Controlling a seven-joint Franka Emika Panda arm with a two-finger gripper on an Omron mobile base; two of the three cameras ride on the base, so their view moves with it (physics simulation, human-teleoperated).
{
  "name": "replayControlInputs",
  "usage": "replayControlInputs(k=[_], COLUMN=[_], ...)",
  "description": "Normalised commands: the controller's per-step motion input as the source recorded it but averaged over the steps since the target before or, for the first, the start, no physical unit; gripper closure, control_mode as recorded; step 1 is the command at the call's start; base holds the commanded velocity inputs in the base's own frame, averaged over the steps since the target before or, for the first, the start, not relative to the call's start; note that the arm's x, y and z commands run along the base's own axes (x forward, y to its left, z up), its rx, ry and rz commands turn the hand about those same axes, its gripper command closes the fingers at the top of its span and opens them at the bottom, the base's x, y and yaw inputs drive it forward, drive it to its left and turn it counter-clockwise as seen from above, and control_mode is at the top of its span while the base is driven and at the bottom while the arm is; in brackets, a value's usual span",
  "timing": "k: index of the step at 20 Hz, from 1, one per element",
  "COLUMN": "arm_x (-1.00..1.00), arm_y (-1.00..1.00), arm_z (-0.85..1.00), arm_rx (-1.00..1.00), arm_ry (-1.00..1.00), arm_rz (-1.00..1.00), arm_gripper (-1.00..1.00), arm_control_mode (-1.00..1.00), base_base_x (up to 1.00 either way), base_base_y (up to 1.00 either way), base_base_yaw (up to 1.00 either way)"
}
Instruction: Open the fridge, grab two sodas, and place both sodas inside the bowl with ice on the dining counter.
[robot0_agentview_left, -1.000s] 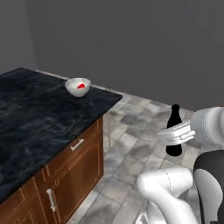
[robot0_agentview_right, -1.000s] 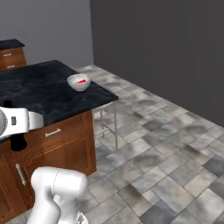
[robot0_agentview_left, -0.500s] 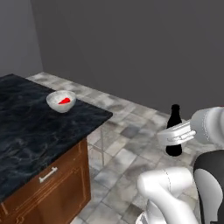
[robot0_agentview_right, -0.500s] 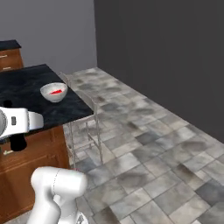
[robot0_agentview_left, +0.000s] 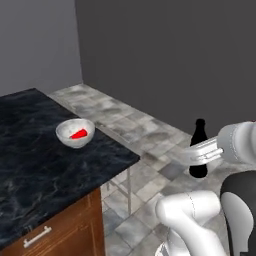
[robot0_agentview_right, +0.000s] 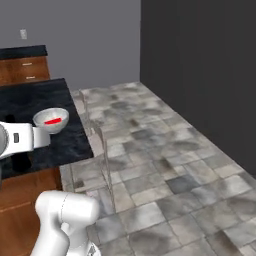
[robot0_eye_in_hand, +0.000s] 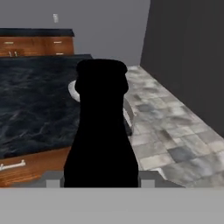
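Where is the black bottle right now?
The black bottle is held upright in the robot's hand, up in the air over the tiled floor, to the right of the dining counter and its white bowl.

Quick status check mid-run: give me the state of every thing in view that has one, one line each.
black cola bottle: upright, held in the gripper, off the counter.
gripper: shut on the bottle's body, out to the right of the counter.
bowl: upright on the dining counter, near its corner.
red can: lying inside the bowl.
cabinet drawer: closed.
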Motion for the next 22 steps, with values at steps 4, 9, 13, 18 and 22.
replayControlInputs(k=[4,9,13,18,22], arm_x=[0.0,0.0,0.0,0.0,0.0], arm_y=[0.0,0.0,0.0,0.0,0.0], arm_z=[0.0,0.0,0.0,0.0,0.0], arm_rx=[0.0,0.0,0.0,0.0,0.0], arm_ry=[0.0,0.0,0.0,0.0,0.0], arm_rz=[0.0,0.0,0.0,0.0,0.0], arm_gripper=[1.0,1.0,1.0,1.0,1.0], arm_control_mode=[1.0,1.0,1.0,1.0,1.0], base_base_x=[1.0,0.71,0.26,0.23,0.3], base_base_y=[-0.11,-0.62,-0.8,-0.53,-0.46], base_base_yaw=[0.5,0.34,0.31,0.43,0.45])
